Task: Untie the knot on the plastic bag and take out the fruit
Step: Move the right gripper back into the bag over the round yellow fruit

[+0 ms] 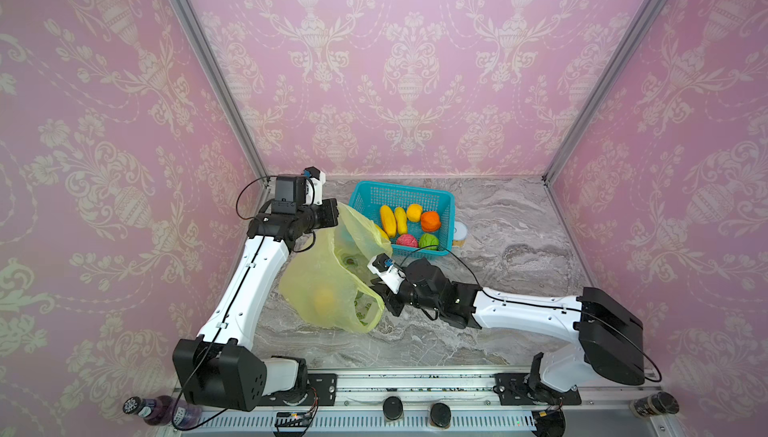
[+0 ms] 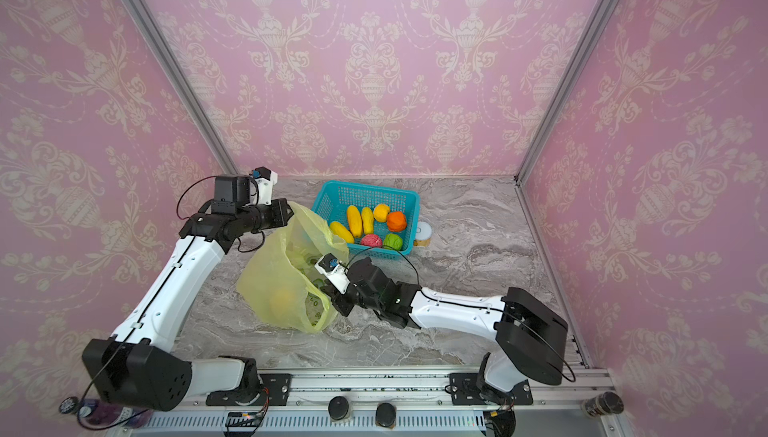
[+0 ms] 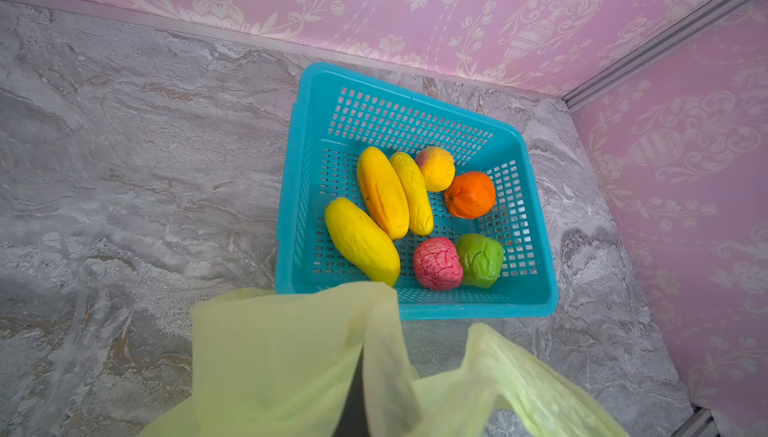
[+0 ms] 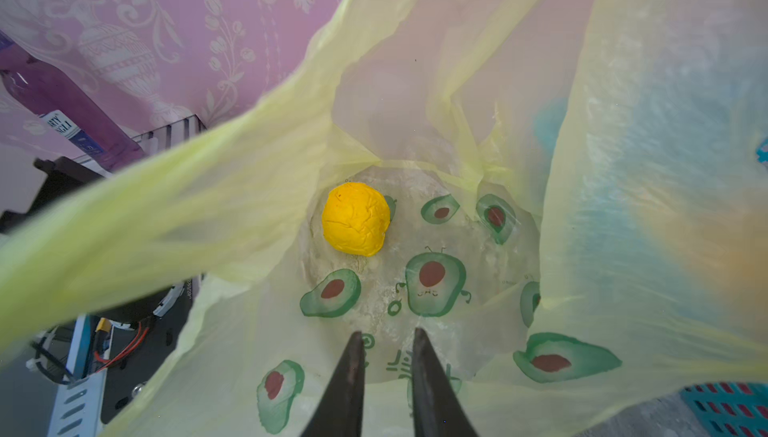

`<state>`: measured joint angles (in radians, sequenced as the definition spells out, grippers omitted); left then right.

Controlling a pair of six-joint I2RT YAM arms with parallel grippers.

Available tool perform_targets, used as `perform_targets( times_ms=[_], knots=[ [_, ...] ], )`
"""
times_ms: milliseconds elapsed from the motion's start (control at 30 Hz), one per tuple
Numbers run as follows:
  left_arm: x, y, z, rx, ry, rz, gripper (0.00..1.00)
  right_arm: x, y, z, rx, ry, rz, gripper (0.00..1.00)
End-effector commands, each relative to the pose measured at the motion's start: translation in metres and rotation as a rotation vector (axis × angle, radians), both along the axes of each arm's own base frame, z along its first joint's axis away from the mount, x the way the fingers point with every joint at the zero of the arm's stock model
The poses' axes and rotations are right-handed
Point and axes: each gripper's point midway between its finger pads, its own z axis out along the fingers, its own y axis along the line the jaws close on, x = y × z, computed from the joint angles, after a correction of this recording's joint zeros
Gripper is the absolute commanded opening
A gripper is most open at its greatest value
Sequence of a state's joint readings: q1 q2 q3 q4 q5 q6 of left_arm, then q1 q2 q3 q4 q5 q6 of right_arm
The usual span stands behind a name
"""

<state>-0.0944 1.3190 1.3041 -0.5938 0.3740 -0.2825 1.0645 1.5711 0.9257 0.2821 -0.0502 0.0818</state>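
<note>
The yellow-green plastic bag (image 1: pixel 328 281) (image 2: pixel 286 277) lies left of centre in both top views, its mouth standing open; no knot shows. My left gripper (image 1: pixel 334 215) (image 2: pixel 289 212) is shut on the bag's upper edge and holds it raised; film (image 3: pixel 291 356) covers its jaws in the left wrist view. My right gripper (image 1: pixel 378 289) (image 2: pixel 330 289) (image 4: pixel 386 331) reaches into the mouth, open by a narrow gap, nothing between the fingers. One round yellow fruit (image 4: pixel 356 218) (image 1: pixel 326 300) rests on the bag's bottom, ahead of the fingertips. Several more fruits (image 3: pixel 382 193) lie in the basket.
The teal mesh basket (image 1: pixel 361 191) (image 2: pixel 328 193) (image 3: pixel 316 94) stands at the back, just beyond the bag. A small round can (image 1: pixel 460 233) sits by its right side. A purple bottle (image 1: pixel 162 410) (image 4: pixel 62 102) lies at the front left by the rail.
</note>
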Motion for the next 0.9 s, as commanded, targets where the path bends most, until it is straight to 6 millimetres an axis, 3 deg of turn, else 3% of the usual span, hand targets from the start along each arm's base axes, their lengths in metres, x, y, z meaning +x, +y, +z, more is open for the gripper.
perform_targets(
  times_ms=[0, 333, 433, 467, 867],
  knots=[
    [-0.005, -0.003, 0.010, -0.041, -0.025, -0.015, 0.00, 0.010, 0.018, 0.007, 0.051, 0.017, -0.012, 0.22],
    [-0.005, -0.005, 0.011, -0.047, -0.027, -0.019, 0.00, 0.027, 0.062, -0.033, 0.062, 0.135, -0.006, 0.38],
    [-0.006, -0.005, 0.012, -0.050, -0.029, -0.020, 0.00, 0.031, 0.071, -0.050, 0.064, 0.184, -0.021, 0.48],
    [-0.006, -0.006, 0.013, -0.052, -0.030, -0.023, 0.00, 0.035, 0.081, -0.042, 0.092, 0.183, -0.014, 0.52],
    [-0.008, -0.016, 0.021, -0.104, -0.052, -0.070, 0.00, 0.048, 0.120, -0.076, 0.129, 0.268, -0.002, 0.82]
  ],
)
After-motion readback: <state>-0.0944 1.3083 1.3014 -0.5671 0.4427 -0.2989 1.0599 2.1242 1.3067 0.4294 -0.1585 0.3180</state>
